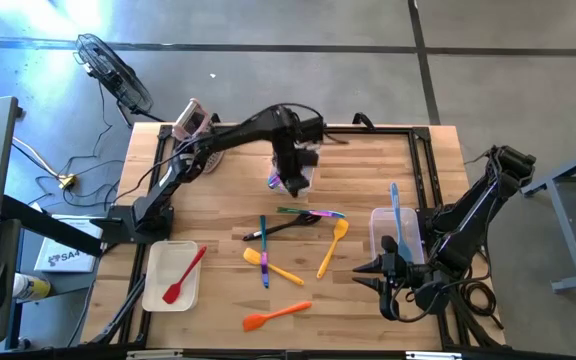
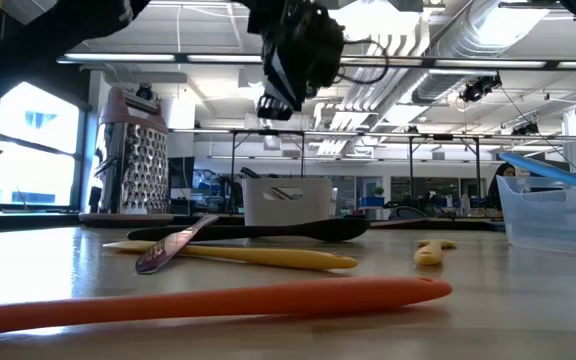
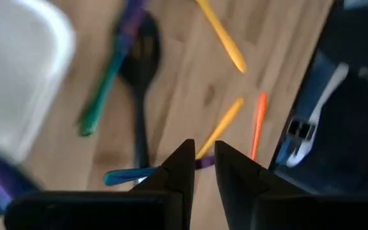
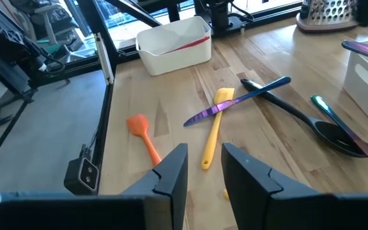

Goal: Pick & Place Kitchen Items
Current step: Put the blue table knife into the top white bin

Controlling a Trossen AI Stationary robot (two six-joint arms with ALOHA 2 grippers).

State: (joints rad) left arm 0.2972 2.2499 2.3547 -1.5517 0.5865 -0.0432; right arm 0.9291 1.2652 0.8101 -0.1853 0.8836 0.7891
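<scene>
The only readable marking is on a white box (image 1: 65,258) on the floor left of the surface, near the left arm's base: the letters "SA4", seen from above. The rest of its print is too small to read.

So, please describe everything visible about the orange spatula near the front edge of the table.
The orange spatula looks like one piece of smooth silicone or plastic: a slim, tapering handle and a small flat blade. It lies flat on the wooden table, near the front edge, apart from the other utensils. Nothing touches it; neither gripper is near it.
</scene>
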